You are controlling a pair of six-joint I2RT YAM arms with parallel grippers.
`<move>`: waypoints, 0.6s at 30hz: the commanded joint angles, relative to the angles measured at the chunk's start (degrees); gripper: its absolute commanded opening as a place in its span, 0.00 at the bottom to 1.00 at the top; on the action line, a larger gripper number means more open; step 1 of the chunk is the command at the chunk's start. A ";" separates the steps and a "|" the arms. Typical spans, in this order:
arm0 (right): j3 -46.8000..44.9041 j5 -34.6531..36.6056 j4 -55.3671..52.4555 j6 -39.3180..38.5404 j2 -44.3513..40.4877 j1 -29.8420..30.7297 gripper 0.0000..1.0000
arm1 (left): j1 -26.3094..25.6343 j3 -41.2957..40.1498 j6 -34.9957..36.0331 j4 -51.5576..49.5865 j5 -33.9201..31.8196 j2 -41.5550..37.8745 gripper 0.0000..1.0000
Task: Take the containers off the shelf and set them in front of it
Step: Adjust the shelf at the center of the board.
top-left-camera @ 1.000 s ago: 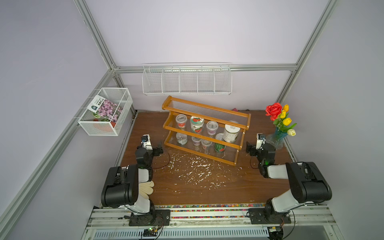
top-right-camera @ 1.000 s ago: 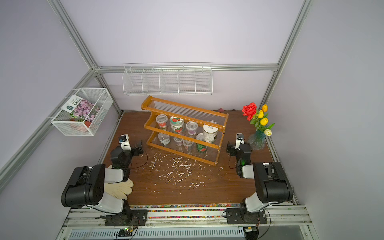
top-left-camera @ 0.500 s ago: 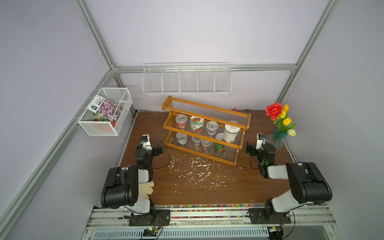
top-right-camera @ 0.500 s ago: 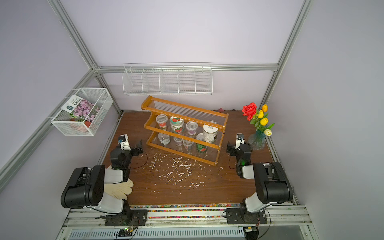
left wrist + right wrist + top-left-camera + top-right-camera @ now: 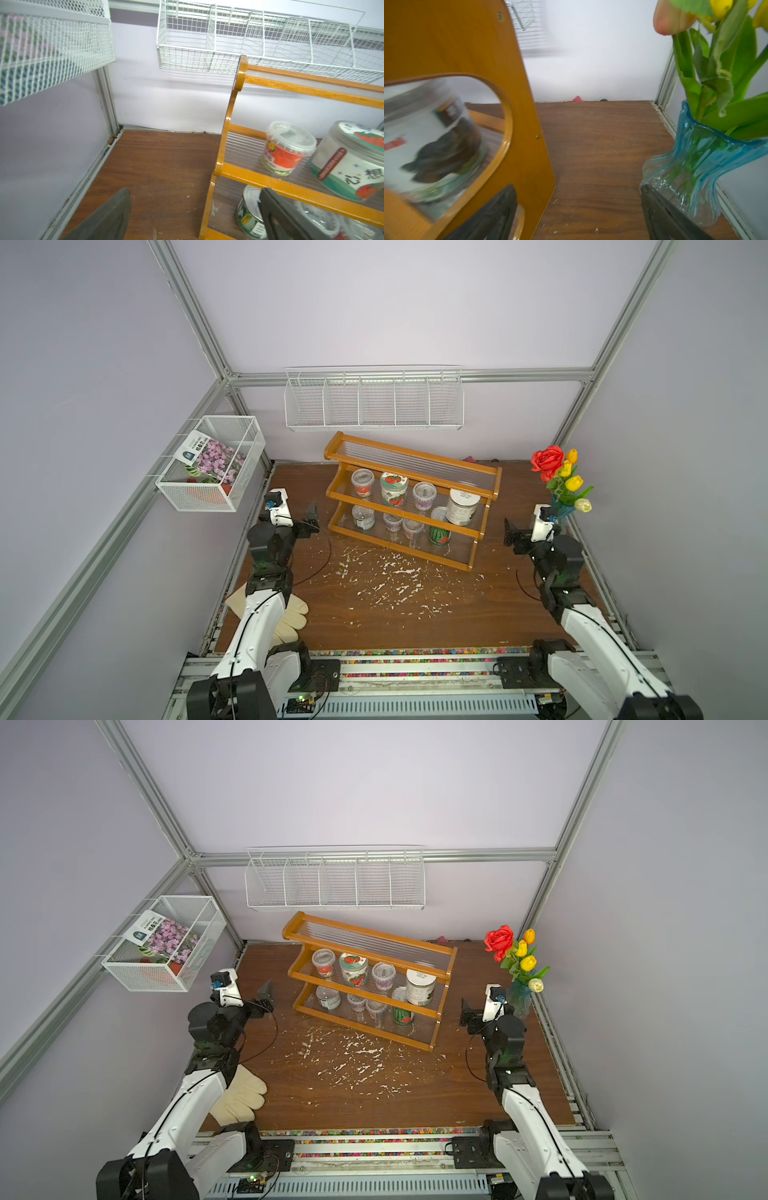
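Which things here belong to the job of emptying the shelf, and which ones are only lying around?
Belongs to the job:
shelf; four clear lidded cups; fruit-labelled jar; white-lidded tin; pull-tab can; watermelon can.

Just lying about:
flower vase; cream gloves; white scraps; long wire basket; side wire basket.

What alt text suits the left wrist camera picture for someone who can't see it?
The open left gripper faces the end of an orange wooden shelf. A clear lidded cup and a red-fruit-labelled jar stand on its middle tier, a silver can on the lowest; a white wire basket hangs above it.
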 commanded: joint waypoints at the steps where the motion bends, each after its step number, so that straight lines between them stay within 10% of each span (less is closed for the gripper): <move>1: 3.44 -6.63 -17.04 2.40 -3.28 1.22 0.95 | 0.57 5.21 1.07 -11.69 8.22 2.81 0.99; 18: 13.38 11.79 -34.67 9.48 -4.59 24.40 0.89 | 1.76 27.61 8.73 -12.89 25.89 32.34 0.75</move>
